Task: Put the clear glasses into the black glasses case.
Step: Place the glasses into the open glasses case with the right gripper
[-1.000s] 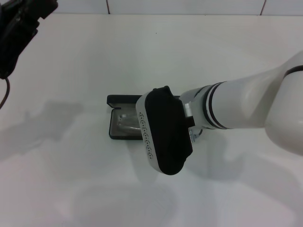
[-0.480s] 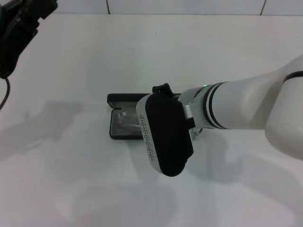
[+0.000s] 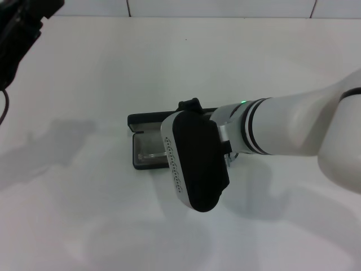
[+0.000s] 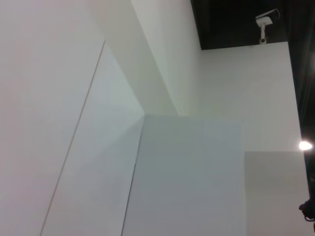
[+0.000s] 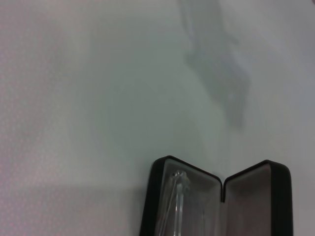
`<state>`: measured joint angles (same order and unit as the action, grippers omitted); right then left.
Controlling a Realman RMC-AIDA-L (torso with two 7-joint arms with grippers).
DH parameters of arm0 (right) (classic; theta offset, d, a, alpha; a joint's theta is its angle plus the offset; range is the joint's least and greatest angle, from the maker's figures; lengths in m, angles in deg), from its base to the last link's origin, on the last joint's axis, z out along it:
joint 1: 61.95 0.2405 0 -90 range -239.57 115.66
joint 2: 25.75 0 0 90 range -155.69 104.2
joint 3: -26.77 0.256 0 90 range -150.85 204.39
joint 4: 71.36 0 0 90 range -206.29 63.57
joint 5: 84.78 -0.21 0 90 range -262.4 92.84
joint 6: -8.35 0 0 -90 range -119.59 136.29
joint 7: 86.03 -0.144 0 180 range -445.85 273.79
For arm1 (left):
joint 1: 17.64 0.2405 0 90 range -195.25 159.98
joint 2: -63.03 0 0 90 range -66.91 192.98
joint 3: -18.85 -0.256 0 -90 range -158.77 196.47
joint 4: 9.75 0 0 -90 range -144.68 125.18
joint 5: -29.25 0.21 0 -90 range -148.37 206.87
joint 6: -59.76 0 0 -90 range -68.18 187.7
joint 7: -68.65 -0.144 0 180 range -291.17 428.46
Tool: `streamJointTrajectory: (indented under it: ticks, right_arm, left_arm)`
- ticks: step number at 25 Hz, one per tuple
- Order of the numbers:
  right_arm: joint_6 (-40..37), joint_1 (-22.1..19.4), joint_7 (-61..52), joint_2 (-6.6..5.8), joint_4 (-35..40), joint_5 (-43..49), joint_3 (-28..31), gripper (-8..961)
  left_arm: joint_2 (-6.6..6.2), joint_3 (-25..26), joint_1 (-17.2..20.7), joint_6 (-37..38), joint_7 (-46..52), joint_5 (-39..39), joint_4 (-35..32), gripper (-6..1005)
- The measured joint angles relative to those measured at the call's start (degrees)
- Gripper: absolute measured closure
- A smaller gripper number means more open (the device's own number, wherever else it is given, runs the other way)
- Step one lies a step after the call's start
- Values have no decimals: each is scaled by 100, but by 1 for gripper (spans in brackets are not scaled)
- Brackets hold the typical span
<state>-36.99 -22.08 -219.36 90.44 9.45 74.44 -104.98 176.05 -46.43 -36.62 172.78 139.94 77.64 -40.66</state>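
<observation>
The black glasses case (image 3: 145, 119) lies open on the white table, a little left of centre in the head view. The clear glasses (image 3: 149, 153) rest inside its grey-lined tray. My right gripper (image 3: 194, 164) hovers over the case's right half, and its black housing hides that part. In the right wrist view the case (image 5: 256, 196) stands open below the camera, with the glasses (image 5: 177, 196) lying in one half and the other half bare. My left gripper (image 3: 17, 31) is raised at the far left corner, away from the case.
The white table (image 3: 84, 214) stretches around the case on all sides. A tiled wall edge runs along the far side. The left wrist view shows only walls and ceiling.
My right wrist has shifted slightly toward the near side. The glasses now sit lower and flatter in the tray. The left arm has drawn a little farther into the corner.
</observation>
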Motion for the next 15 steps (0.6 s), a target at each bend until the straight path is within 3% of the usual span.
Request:
streamJointTrajectory:
  ticks: [15]
  right_arm:
    - [-113, -768, 1, 0, 864, 332, 46, 707]
  left_arm:
    - [-20, 78, -2, 27, -2, 64, 9, 879]
